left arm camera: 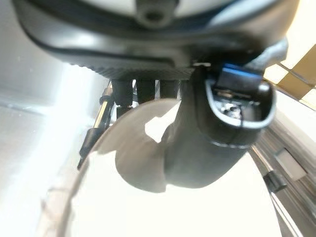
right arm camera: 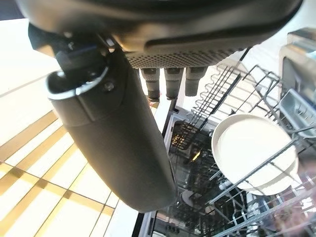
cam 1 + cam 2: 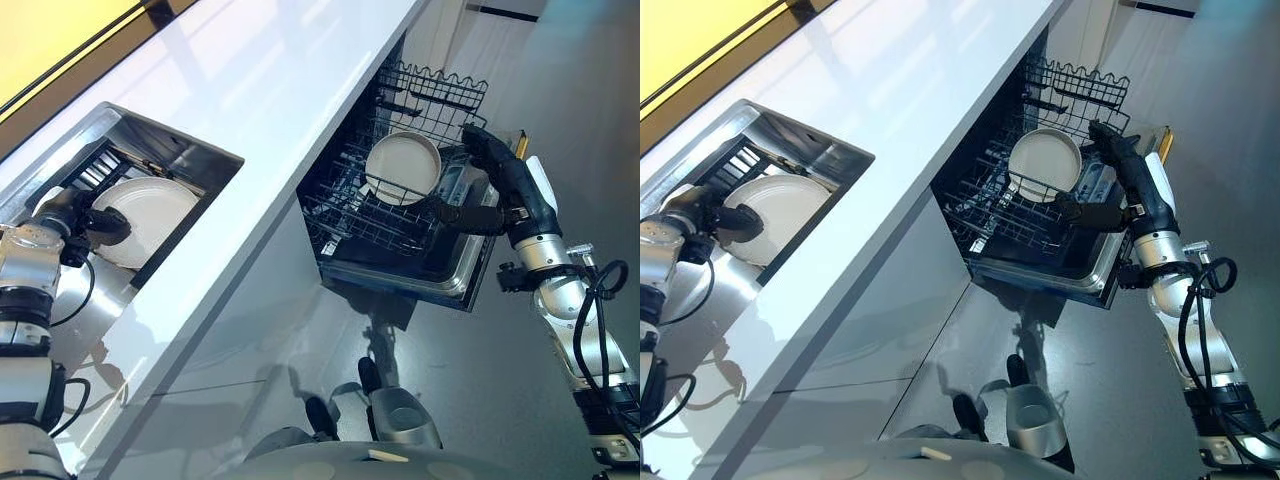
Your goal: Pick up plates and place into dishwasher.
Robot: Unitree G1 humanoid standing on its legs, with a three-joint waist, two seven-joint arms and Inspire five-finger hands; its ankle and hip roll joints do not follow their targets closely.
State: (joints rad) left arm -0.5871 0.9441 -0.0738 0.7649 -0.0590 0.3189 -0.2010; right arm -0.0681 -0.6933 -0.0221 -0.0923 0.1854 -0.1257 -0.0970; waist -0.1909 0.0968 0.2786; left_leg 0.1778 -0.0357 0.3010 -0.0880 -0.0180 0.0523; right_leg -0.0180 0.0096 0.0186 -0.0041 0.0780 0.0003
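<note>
A white plate (image 3: 150, 205) leans in the sink (image 3: 190, 150) at the left. My left hand (image 3: 85, 215) is closing on its near rim: in the left wrist view the thumb (image 1: 207, 143) lies on the plate's face (image 1: 173, 212) and the fingers curl behind its edge. A cream plate (image 3: 402, 165) lies tilted, face up, in the dishwasher's lower rack (image 3: 370, 225). My right hand (image 3: 500, 185) hovers just right of that plate, apart from it. In the right wrist view its fingers (image 2: 170, 81) are straight, with the cream plate (image 2: 254, 150) beyond them.
A white counter (image 3: 270, 90) runs between sink and dishwasher. A dark slotted dish rack (image 3: 95, 165) sits in the sink behind the plate. One wire rack (image 3: 435, 95) is pulled out. The open dishwasher door (image 3: 470, 270) juts over grey floor.
</note>
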